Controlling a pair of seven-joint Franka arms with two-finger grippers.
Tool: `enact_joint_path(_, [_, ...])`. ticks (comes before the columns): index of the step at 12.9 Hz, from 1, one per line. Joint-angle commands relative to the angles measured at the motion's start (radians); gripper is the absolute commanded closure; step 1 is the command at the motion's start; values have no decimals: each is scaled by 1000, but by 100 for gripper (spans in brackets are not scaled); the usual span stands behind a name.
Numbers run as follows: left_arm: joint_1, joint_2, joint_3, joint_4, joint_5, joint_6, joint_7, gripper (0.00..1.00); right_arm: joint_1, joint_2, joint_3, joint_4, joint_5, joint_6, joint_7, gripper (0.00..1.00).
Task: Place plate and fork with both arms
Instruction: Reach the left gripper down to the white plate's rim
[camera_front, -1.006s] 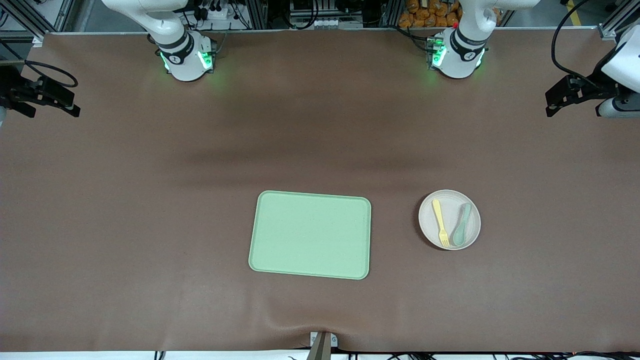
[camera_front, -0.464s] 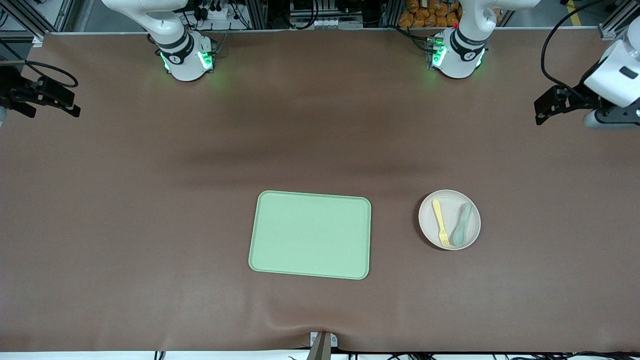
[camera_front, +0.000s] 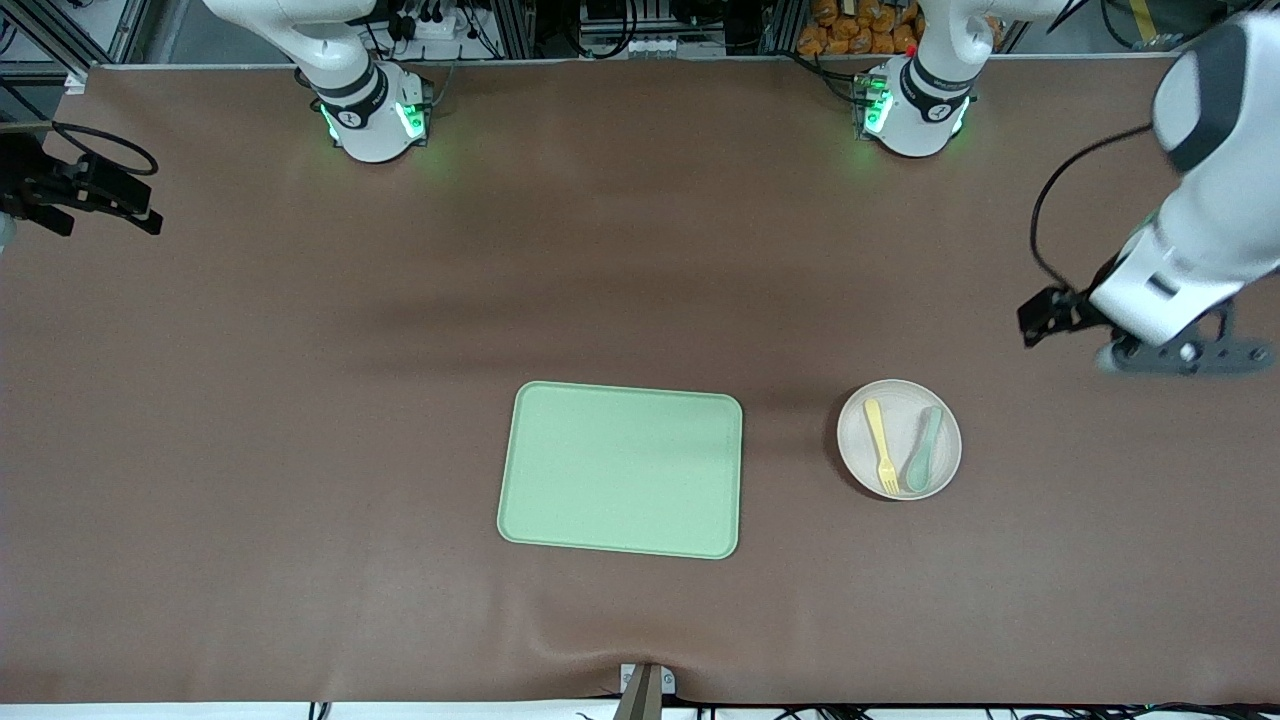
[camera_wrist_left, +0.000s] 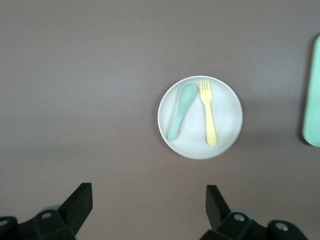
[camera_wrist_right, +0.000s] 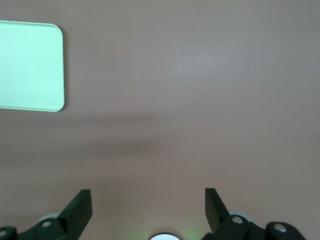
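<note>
My left hand (camera_front: 1035, 320) is up in the air over bare counter (camera_front: 300, 400) at the left arm's end, near the plate (camera_front: 899, 440) but not over it; in the left wrist view its fingers (camera_wrist_left: 80, 202) are spread wide with nothing between them, and the plate (camera_wrist_left: 200, 117) sits apart from them out ahead. My right hand (camera_front: 95, 195) hangs over the counter edge at the right arm's end, well apart from everything; the right wrist view shows its fingers (camera_wrist_right: 80, 207) wide apart too, empty, with only bare counter and a corner of the tray (camera_wrist_right: 30, 65) in sight. That arm waits. The plate lies flat on the counter toward the left arm's end, beside the tray (camera_front: 621, 469), a gap of counter between them. On the plate lie the fork (camera_front: 880, 443) and a spoon (camera_front: 924, 450), side by side and not touching, fork on the tray side, spoon toward the left arm's end. Fork tines and spoon bowl both point toward the front camera. The tray sits mid-counter, nothing on it.
</note>
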Motion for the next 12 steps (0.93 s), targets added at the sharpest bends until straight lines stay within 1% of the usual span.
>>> enact_joint_path(1, [40,57,1,-166,-13,294,-14,0,-10,-10,13,-10,-8,4,14,0])
enact_joint_path(2, [41,93,1,-197,-15,367,-16,0,-10,-10,13,-10,-8,4,14,0])
enact_joint_path(3, [49,126,1,-212,-16,408,-27,0,-10,-10,13,-12,-8,4,14,0])
enact_joint_path(6, [49,134,0,-215,-16,418,-73,0,-8,-10,13,-10,-8,4,14,0])
enact_joint_path(8, [47,150,-2,-235,-19,426,-77,0,-10,-10,13,-10,-8,3,14,0])
enact_joint_path(10, [50,198,-3,-234,-97,432,-77,0,-10,-10,13,-12,-8,3,14,0])
enact_joint_path(12, [49,250,-3,-232,-147,488,-76,0,-8,-10,13,-13,-8,4,14,0])
